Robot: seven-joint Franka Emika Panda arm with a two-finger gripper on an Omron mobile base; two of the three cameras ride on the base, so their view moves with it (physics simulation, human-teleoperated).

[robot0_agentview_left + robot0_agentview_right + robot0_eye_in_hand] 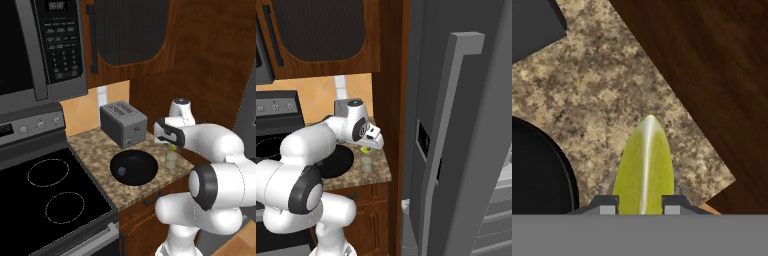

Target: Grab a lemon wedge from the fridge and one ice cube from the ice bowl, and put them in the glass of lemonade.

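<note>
yellow-green lemon wedge sits pinched between the two dark fingertips of the gripper; jaws nearly pressed together on it, pointed tip projecting forward past them. in the base views the wedge hangs just above the glass of lemonade, which stands upright on the speckled granite counter near its front right corner

the ice bowl lies just beside the glass, to its left, between it and the stovetop. one ice cube rests inside the bowl, left of centre. the toaster stands behind the bowl. the fridge rises to the right of the counter, beyond the wooden side panel, door open

judged stage: wedge carried to the glass, release not yet done; ice cube untouched

risks from here:
- hand view looks down on bare counter and the counter edge, with the bowl rim at lower left; the glass cannot be made out under the wedge there, so alignment over the rim cannot be confirmed. release off-centre could bounce the wedge off the rim onto the counter or over the nearby edge
- the wedge is long relative to the glass mouth; dropped flat it could bridge the rim rather than fall in
- glass is small and light-looking, close to the counter edge; a low descent with the fingers could tip it
- the later reach into the bowl passes close by the glass; a sweep of the wrist could knock it
</note>
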